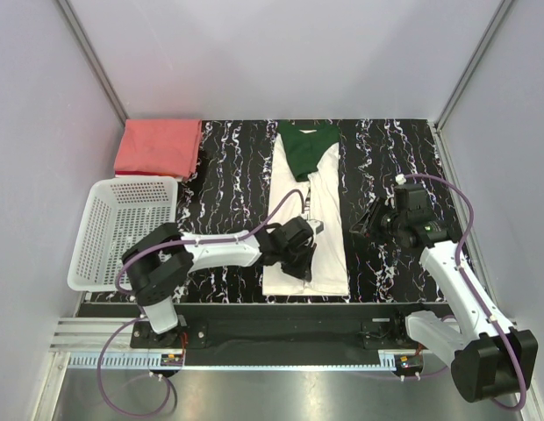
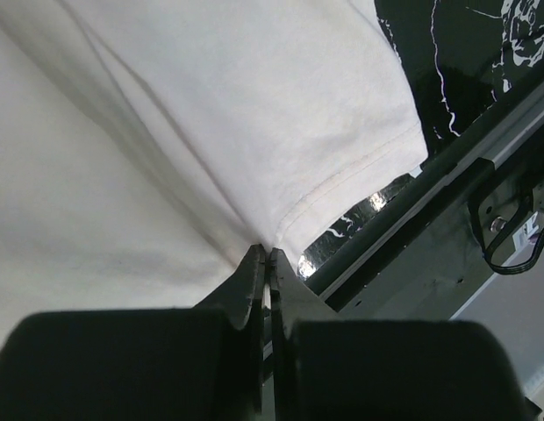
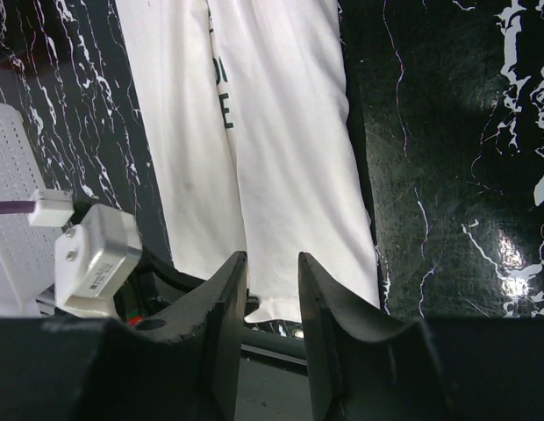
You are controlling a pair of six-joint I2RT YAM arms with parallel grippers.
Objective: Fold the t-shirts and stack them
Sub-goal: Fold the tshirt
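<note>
The cream-white t-shirt (image 1: pixel 329 254) lies folded into a long strip down the middle of the black marbled table, its dark green part (image 1: pixel 305 145) at the far end. My left gripper (image 1: pixel 307 267) sits over the middle of the shirt's near edge. In the left wrist view the left gripper (image 2: pixel 269 254) is shut, pinching the cream cloth (image 2: pixel 254 114) beside its hem. The salmon-red t-shirt (image 1: pixel 158 147) lies folded at the far left corner. My right gripper (image 1: pixel 360 226) hangs open to the right of the strip. In the right wrist view the right gripper (image 3: pixel 272 259) holds nothing, with the shirt (image 3: pixel 281 132) and its dark lettering (image 3: pixel 224 88) beyond.
A white mesh basket (image 1: pixel 123 230) stands at the left edge, close to the left arm. The table's near edge with a metal rail (image 2: pixel 447 202) runs just past the shirt's hem. Grey walls enclose the table on three sides.
</note>
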